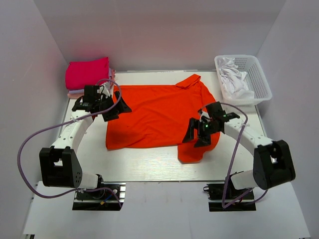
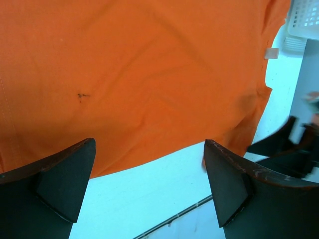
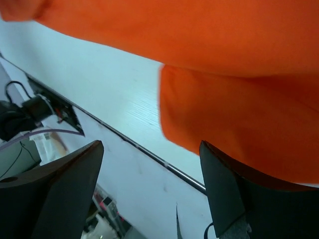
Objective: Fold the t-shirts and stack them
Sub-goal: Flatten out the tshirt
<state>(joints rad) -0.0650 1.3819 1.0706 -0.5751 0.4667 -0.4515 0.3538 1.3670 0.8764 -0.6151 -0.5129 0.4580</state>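
Big black fingers [image 2: 60, 184] sit right at the bottom of both wrist views, spread far apart with nothing between them. So the left gripper [image 2: 149, 149] and the right gripper [image 3: 151, 147] are both wide open and hold nothing.

The orange shirt [image 1: 154, 117] lies spread out in the middle of the counter [image 1: 149, 167], not folded yet. One part of it [image 1: 193, 149] sticks out toward the near edge on the right. The left gripper [image 1: 117, 110] hangs at the shirt's left edge, and the right gripper [image 1: 196, 137] hangs over that lower right part. I think they are on both sides so each can grab an edge and fold the cloth over.

Behind the left gripper, in the far left corner, a folded pink shirt [image 1: 87, 72] tops a small pile. A white basket [image 1: 263, 85] with white cloth [image 1: 234, 79] in it stands in the far right corner.

Only the top view shows the pile and the shirt's whole shape. The left wrist view shows a tiny dark mark [image 2: 80, 95] on the cloth. The right wrist view shows the cloth's corner [image 3: 167, 99] up close.
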